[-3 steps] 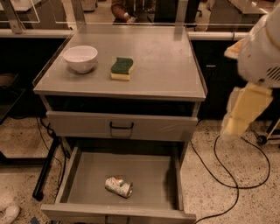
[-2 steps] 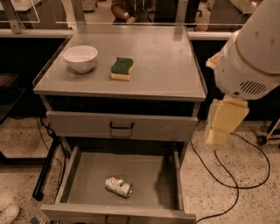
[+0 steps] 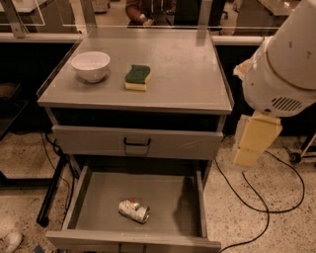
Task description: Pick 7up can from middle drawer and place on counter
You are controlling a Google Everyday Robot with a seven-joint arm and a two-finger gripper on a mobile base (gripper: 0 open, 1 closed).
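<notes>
Vs. 0.7 s ago: the white arm housing (image 3: 286, 64) has swung further in from the right and fills more of the 2 o'clock corner. The gripper (image 3: 251, 144), a pale yellow block hanging under it, has dropped a bit lower. It sits at abt 3 o'clock of the frame, just off the cabinet's right side and level w/ the closed drawer front (image 3: 137, 142). Open or shut: can't tell. It holds nothing. The can, bowl and sponge haven't moved.

The 7up can (image 3: 133, 211) lies on its side, dented, on the floor of the middle drawer (image 3: 170, 200), at 6 o'clock of the frame. It is nearer the drawer's front edge and a little left of centre. The drawer is pulled fully out.

The counter (image 3: 182, 74) is flat grey metal. A white bowl (image 3: 91, 65) stands at its 9 o'clock, and a green-and-yellow sponge (image 3: 137, 77) lies just right of it; the two are apart. A clear side guard (image 3: 58, 69) runs along the left edge.

The floor (image 3: 281, 227) is speckled terrazzo. Black cables (image 3: 259, 200) loop across it at 4 o'clock.

A person (image 3: 140, 10) at 12 o'clock is cut off by the top edge. A white shoe (image 3: 10, 241) is clipped at 8 o'clock. The can's markings are too blurred to read.
</notes>
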